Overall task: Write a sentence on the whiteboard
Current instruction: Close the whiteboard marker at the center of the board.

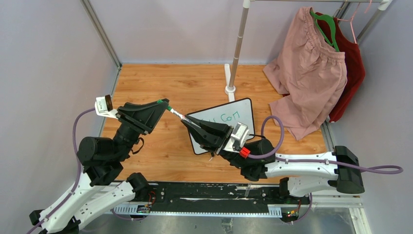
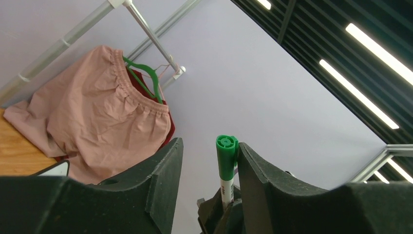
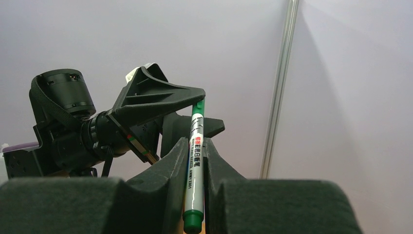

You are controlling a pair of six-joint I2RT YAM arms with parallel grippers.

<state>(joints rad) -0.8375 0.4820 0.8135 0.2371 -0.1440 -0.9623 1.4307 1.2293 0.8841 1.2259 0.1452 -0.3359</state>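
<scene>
The right jaws are closed tight on a marker [image 3: 195, 170]. They grip its white body near one end, and the rest of the marker stands out past them toward the left arm. The left jaws are partly open around the green cap [image 2: 227, 156] of this marker: the cap lies against one jaw and a clear gap remains to the other, so they do not hold it. The two arms meet above the wooden bench [image 1: 160, 73]. The whiteboard [image 1: 243, 108] sits on the bench just behind the right jaws, turned at an angle, and they hide its near left part. On its upper part there is green writing [image 1: 229, 117]; one word reads like "Can", and the rest I cannot read. At the far right, pink shorts [image 1: 307, 73] hang on a green hanger [image 1: 327, 28], in front of a red garment [image 1: 353, 73].
</scene>
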